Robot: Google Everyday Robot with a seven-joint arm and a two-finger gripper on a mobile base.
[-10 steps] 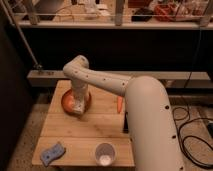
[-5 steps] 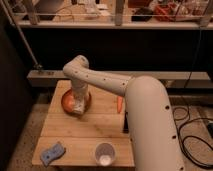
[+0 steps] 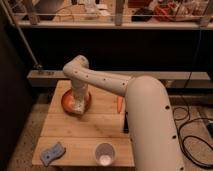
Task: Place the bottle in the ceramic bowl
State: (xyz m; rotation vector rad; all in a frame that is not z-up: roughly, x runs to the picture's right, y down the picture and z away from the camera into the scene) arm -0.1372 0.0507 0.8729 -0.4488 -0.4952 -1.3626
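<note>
Gripper [image 3: 79,105] over bowl [image 3: 67,101]; wood table [image 3: 100,122]

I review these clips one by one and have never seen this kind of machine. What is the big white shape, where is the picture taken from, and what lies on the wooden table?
The big white shape is the robot's single arm, seen from a camera looking down along it; where that camera sits is not on record. The arm reaches over a wooden table. Its hand is down at the orange-brown ceramic bowl, at the table's far left. Something pale is at the hand inside the bowl, probably the bottle, but I cannot tell. Nearer the camera stand a pale cup and a blue sponge-like object. A small orange item lies beside the arm.
</note>
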